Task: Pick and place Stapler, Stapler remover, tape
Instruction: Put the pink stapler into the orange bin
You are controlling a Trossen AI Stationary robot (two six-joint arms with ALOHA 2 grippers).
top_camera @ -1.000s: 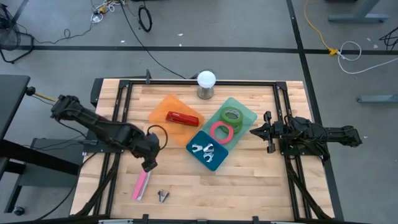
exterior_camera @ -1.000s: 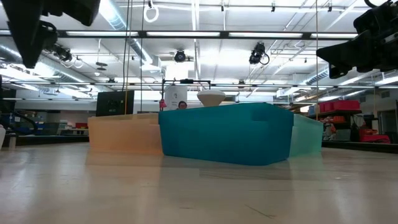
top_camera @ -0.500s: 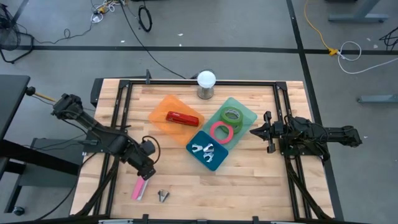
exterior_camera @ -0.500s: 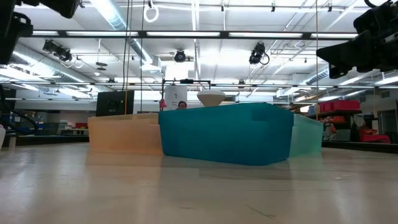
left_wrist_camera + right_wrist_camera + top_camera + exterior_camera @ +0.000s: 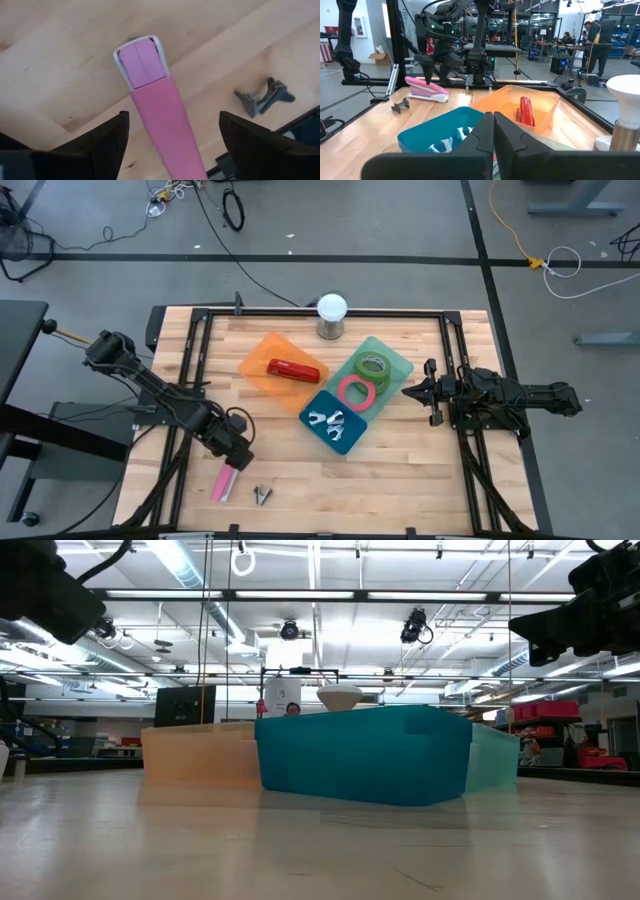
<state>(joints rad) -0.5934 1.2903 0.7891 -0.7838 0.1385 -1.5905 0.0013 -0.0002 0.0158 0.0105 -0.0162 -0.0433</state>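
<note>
The left hand hangs wide open over the pink stapler, one finger on each side, not touching. The stapler lies flat on the counter. The right hand waits, closed and empty.

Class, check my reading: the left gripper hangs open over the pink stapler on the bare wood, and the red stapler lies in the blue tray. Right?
One slip: the red stapler lies in the orange tray, as the high view shows. The left gripper does hang open over the pink stapler on bare wood.
</note>
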